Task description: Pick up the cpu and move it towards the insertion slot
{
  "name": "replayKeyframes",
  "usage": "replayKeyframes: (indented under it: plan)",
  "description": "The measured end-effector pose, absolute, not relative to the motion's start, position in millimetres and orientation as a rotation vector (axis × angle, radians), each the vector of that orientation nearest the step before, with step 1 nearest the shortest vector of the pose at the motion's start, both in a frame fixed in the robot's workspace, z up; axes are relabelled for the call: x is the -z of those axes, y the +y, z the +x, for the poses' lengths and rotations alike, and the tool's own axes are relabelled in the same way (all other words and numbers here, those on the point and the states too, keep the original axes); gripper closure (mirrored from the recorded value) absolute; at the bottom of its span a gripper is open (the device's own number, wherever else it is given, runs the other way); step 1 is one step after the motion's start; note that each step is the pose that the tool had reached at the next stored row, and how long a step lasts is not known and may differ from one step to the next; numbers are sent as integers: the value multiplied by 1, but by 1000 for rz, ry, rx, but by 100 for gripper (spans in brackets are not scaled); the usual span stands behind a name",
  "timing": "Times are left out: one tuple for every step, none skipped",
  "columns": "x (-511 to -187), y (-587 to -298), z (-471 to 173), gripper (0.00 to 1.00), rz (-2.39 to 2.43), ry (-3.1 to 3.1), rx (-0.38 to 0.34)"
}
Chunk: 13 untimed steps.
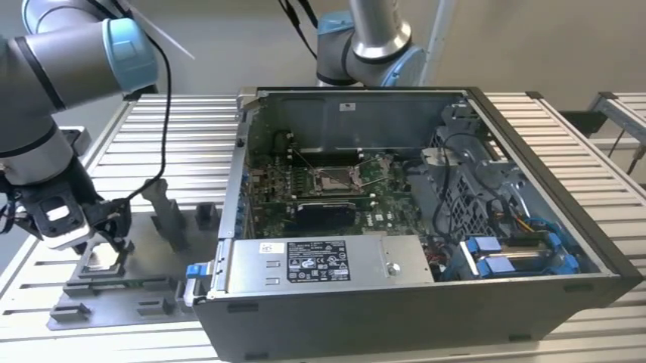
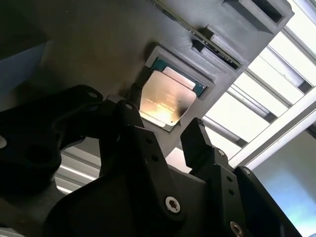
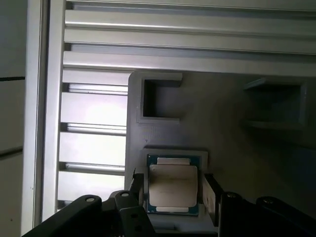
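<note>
The cpu (image 1: 102, 260) lies flat in a pocket of the grey plastic fixture (image 1: 141, 283) at the exterior view's left, outside the computer case. Its silver top and green border show in both wrist views (image 2: 165, 98) (image 3: 173, 175). My gripper (image 1: 99, 243) hangs right over it, open, its black fingers (image 3: 211, 193) (image 2: 197, 140) standing on either side of the chip, close to its edges. The chip rests in the pocket. The insertion slot (image 1: 333, 178), a silver-framed socket with wire levers, sits on the motherboard inside the open case, well away toward the exterior view's right.
The open computer case (image 1: 565, 249) has tall walls around the motherboard. A black square block (image 1: 323, 215) lies just in front of the socket, a white-labelled silver box (image 1: 323, 261) nearer still. Grey posts (image 1: 166, 215) rise from the fixture. A second arm (image 1: 365, 41) stands behind the case.
</note>
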<state>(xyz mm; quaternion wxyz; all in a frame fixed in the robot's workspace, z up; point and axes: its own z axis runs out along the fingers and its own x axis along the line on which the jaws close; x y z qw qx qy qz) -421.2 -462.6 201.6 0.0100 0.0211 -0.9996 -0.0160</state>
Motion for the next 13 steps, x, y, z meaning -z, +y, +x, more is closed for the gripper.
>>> replayKeyframes:
  plan:
    - [-200, -463, -421, 0, 71, -3120, 50]
    - [-199, -463, -421, 0, 75, -3120, 50]
    - [-198, -463, -421, 0, 78, -3120, 50]
    - [-197, -463, -421, 0, 82, -3120, 49]
    - [-197, -463, -421, 0, 85, -3119, 49]
    - [-196, -463, -421, 0, 88, -3119, 49]
    - [-195, -463, -421, 0, 91, -3119, 50]
    - [-194, -464, -421, 0, 94, -3119, 49]
    - [-194, -464, -421, 0, 97, -3119, 49]
    - [-193, -464, -421, 0, 99, -3119, 49]
    - [-192, -464, -421, 0, 102, -3119, 49]
    - [-192, -464, -421, 0, 105, -3119, 49]
    - [-191, -465, -421, 0, 107, -3119, 49]
